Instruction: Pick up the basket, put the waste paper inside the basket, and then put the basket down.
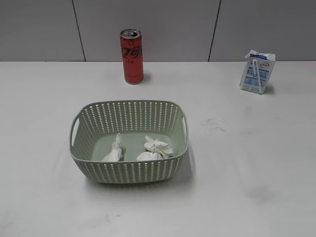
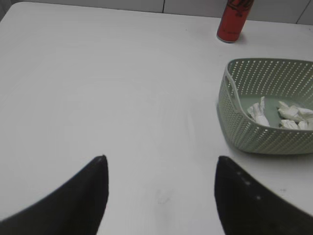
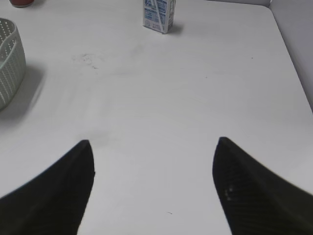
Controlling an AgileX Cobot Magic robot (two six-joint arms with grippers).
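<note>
The pale green slotted basket (image 1: 129, 170) stands on the white table at the centre. Three crumpled white waste paper wads lie inside it: one at the left (image 1: 114, 150), two at the right (image 1: 158, 146) (image 1: 147, 156). The basket also shows at the right of the left wrist view (image 2: 254, 134) with the wads (image 2: 281, 115) in it, and its edge at the left of the right wrist view (image 3: 9, 58). My left gripper (image 2: 161, 159) is open and empty over bare table, left of the basket. My right gripper (image 3: 154, 142) is open and empty, right of the basket. Neither gripper shows in the exterior view.
A red drink can (image 1: 131, 56) stands behind the basket; it also shows in the left wrist view (image 2: 232, 20). A white-and-blue drink carton (image 1: 257, 72) stands at the back right, also in the right wrist view (image 3: 159, 13). A grey wall runs behind the table.
</note>
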